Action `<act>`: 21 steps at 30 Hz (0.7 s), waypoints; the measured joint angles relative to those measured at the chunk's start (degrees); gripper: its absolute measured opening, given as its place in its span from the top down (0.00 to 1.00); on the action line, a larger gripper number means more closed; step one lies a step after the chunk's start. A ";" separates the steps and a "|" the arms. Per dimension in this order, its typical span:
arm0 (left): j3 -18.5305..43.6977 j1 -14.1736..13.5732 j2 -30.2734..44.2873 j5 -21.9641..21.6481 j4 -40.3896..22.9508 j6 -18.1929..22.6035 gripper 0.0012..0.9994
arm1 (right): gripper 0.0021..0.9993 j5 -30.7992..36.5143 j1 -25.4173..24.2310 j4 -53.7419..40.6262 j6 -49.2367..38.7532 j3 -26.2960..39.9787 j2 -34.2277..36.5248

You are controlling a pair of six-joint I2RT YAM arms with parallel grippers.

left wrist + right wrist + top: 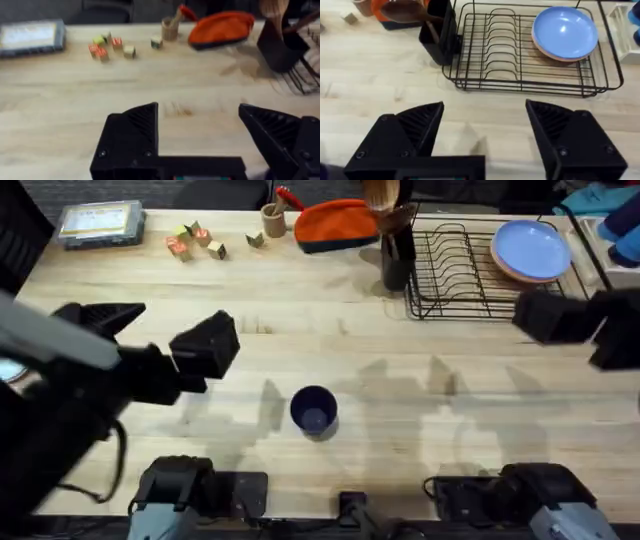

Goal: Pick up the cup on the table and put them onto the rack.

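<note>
The dark navy cup [314, 410] stands upright on the light wooden table [420, 420], near the front middle. The black wire rack [455, 272] sits at the back right, with a pale blue plate [530, 250] stacked on a pink one at its right end. My left gripper [212, 345] hovers to the left of the cup and a little beyond it, apart from it; in the left wrist view it [197, 112] is open and empty. My right gripper [542, 315] hangs just in front of the rack's [520, 55] right end, open [485, 107] with nothing between its fingers.
A tall black utensil holder [397, 255] with wooden utensils stands against the rack's left side. An orange pouch [335, 225], a small tan cup [273, 220], several small wooden blocks [195, 240] and a grey case [100, 223] line the back edge.
</note>
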 joint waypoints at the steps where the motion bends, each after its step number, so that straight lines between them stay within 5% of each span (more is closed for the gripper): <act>1: 2.57 -0.01 2.39 0.17 -2.31 0.00 0.01 | 0.00 -0.22 0.00 -1.14 0.01 2.08 2.06; 11: 26.18 -0.01 21.79 1.05 -21.42 0.00 0.01 | 0.00 -1.42 0.00 -10.76 0.00 15.40 15.71; 21: 31.18 -0.02 30.57 1.06 -28.17 0.00 0.01 | 0.00 -1.42 0.00 -10.17 0.00 15.88 16.71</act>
